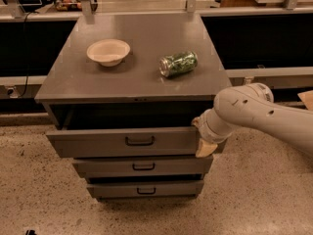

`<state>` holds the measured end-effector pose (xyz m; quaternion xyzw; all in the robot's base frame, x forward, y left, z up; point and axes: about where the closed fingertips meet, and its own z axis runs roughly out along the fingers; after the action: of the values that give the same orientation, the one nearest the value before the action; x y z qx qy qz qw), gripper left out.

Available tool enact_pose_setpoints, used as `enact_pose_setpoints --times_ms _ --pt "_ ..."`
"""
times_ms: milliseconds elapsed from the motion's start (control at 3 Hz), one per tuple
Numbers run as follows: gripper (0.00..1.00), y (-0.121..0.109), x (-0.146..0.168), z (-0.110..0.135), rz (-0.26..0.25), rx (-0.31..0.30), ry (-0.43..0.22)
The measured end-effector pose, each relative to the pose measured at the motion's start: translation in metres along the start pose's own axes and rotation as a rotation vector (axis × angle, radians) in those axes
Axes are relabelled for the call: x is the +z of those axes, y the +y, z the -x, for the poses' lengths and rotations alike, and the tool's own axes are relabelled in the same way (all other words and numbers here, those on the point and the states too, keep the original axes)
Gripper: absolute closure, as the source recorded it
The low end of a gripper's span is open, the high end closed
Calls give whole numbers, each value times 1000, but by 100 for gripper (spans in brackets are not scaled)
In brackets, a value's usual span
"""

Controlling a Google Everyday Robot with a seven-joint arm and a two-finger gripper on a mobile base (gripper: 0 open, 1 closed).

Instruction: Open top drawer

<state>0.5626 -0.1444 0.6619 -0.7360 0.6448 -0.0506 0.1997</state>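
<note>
Camera view: gripper point(203, 140) at right end of part-open top drawer point(122, 142).
You can't tell its hold; bowl point(108, 52) and can point(178, 63) on cabinet top point(132, 82).

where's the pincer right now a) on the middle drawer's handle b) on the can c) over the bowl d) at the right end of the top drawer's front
d: the pincer sits against the right end of the pulled-out top drawer front, well below the can and bowl.
</note>
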Motion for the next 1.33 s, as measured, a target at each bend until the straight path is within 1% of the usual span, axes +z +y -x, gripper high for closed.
enact_pose_setpoints --times_ms 333,667,1000,1333 --pt "0 0 0 0 1 -1 0" --pt "0 2 -1 6 11 -25 8" --pt "18 6 -5 9 30 -25 -1" --pt "37 13 -16 13 49 -18 -6"
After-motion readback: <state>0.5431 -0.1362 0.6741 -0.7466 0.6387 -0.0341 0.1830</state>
